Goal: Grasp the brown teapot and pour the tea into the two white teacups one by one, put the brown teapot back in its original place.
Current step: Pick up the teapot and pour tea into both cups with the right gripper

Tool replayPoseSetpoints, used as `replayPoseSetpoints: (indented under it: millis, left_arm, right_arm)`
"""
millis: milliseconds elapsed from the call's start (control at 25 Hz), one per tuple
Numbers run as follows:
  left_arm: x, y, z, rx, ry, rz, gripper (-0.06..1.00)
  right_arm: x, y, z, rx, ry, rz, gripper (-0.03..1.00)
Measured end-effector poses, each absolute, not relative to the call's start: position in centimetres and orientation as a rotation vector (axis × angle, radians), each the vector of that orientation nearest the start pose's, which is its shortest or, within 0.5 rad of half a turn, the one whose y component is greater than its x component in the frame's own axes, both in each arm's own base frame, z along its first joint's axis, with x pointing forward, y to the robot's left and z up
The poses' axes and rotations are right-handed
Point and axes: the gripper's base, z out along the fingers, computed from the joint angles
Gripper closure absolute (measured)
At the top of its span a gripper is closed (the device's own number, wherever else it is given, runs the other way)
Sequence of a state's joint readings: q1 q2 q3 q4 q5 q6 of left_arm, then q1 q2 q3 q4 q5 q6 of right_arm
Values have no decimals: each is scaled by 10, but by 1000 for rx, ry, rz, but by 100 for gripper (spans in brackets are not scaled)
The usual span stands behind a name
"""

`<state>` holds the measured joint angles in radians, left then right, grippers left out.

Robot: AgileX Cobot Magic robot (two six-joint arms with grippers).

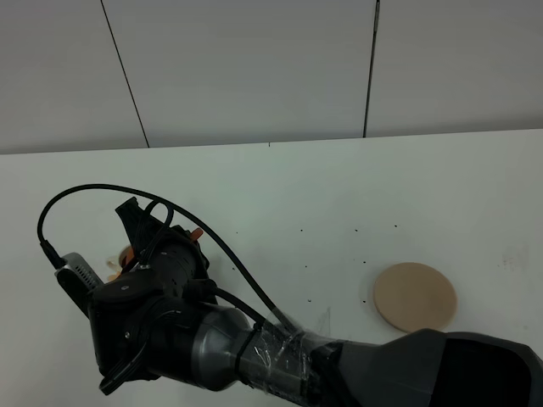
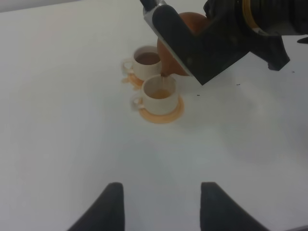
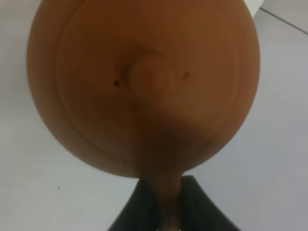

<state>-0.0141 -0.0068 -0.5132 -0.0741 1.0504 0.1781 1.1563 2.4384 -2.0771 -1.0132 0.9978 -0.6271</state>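
Observation:
The brown teapot (image 3: 144, 82) fills the right wrist view, lid and knob facing the camera. My right gripper (image 3: 166, 211) is shut on its straight handle. In the left wrist view the teapot (image 2: 190, 21) is tilted, its spout just above the nearer of the two white teacups (image 2: 160, 94), which holds a little tea. The farther teacup (image 2: 147, 60) has dark tea in it. Each cup stands on an orange coaster (image 2: 168, 113). My left gripper (image 2: 161, 207) hangs open and empty, well short of the cups. The original place, a beige disc (image 1: 416, 297), lies bare at the right.
My right arm (image 1: 170, 322) reaches across to the table's left side and hides most of the cups and the teapot in the high view. Only a sliver of orange coaster (image 1: 125, 253) and part of a white cup show there. The white table (image 1: 339, 195) meets a grey wall at the back.

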Motion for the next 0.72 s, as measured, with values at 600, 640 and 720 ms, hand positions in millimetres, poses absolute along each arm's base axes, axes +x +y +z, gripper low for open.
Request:
replayPoseSetpoints:
  millis: [600,640,720]
  left_arm:
    - [-7,-6,282,197,2002,16,51]
    - [-7,-6,282,197,2002,16,51]
    - [-7,-6,282,197,2002,16,51]
  right_arm:
    - [274,455,179,-2207,970,-1114,87]
    - [274,455,179,-2207,966,-1116,87]
    - [274,455,180,-2206,958,-1121,87]
